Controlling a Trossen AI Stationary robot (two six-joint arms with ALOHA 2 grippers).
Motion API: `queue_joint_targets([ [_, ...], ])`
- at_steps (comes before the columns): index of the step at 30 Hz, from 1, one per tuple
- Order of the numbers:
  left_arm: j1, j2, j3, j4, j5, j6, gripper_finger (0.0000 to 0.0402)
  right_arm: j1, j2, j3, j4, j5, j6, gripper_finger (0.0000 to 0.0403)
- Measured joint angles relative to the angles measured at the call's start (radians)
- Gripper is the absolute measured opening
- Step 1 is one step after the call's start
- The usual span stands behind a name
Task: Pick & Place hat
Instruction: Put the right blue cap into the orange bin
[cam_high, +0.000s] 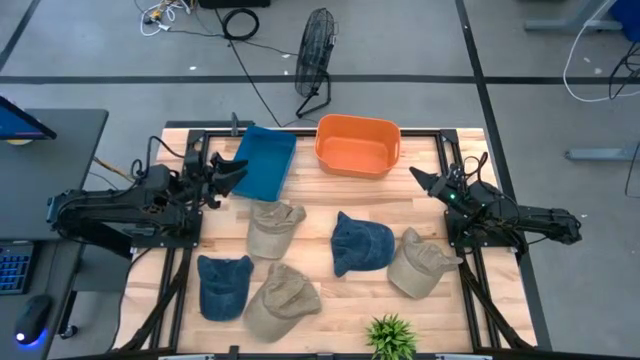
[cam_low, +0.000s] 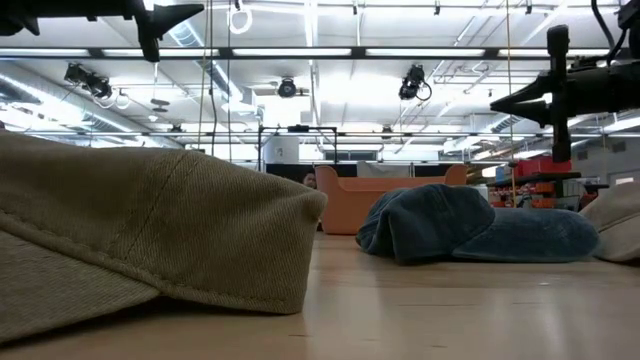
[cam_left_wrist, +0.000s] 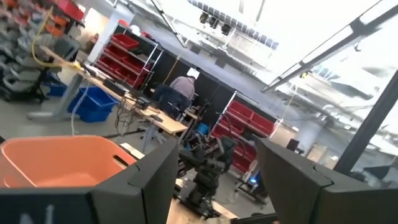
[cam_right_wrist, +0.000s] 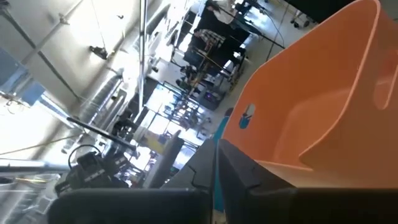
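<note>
Several caps lie on the wooden table: a khaki one, a denim one, a khaki one on the right, a denim one and a khaki one near the front edge. Each rests crown up on its brim and rim. My left gripper hovers open, high above the table's left side beside the blue bin. My right gripper hovers shut on the right, pointing at the orange bin. Neither is over a cap. In the low view both grippers hang well above the caps.
The blue bin and the orange bin stand side by side at the table's far edge. A small green plant sits at the near edge. A floor fan stands beyond the table. A person sits far off in the room.
</note>
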Motion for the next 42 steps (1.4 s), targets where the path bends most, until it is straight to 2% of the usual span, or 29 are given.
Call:
queue_joint_targets([
  [4, 0.000, 0.004, 0.000, 0.002, 0.000, -0.007, 0.0225, 0.000, 0.000, 0.000, -0.003, 0.046, 0.047, 0.0022],
  [6, 0.000, 0.009, 0.000, 0.007, 0.000, -0.013, 0.0225, -0.001, 0.000, 0.000, -0.002, 0.029, 0.041, 0.0022],
  [8, -0.005, 0.023, 0.000, 0.028, 0.018, -0.017, 0.0223, -0.001, 0.000, 0.000, 0.021, -0.024, 0.001, 0.0022],
  [11, -0.015, 0.062, 0.014, 0.077, 0.046, 0.009, 0.0214, -0.001, 0.000, 0.000, 0.198, -0.141, -0.031, 0.0022],
  [14, -0.027, 0.115, 0.091, 0.043, 0.071, 0.067, 0.0200, -0.001, 0.004, 0.016, 0.387, -0.265, -0.126, 0.0023],
  [16, -0.037, 0.159, 0.157, -0.018, 0.089, 0.094, 0.0193, -0.001, 0.012, 0.070, 0.398, -0.321, -0.177, 0.0029],
  [22, -0.083, 0.307, 0.380, -0.274, 0.128, 0.121, 0.0192, -0.001, 0.152, 0.328, 0.227, -0.466, -0.334, 0.0080],
  [28, -0.126, 0.467, 0.594, -0.493, 0.127, 0.153, 0.0203, 0.000, 0.418, 0.592, 0.129, -0.673, -0.506, 0.0147],
  [33, -0.148, 0.597, 0.699, -0.619, 0.127, 0.156, 0.0204, 0.013, 0.644, 0.784, -0.128, -0.837, -0.578, 0.0192],
  [39, -0.149, 0.709, 0.727, -0.690, 0.126, 0.156, 0.0205, 0.069, 0.850, 0.939, -0.528, -0.877, -0.724, 0.0215],
  [42, -0.146, 0.748, 0.727, -0.716, 0.126, 0.156, 0.0212, 0.099, 0.929, 0.974, -0.630, -0.870, -0.772, 0.0216],
])
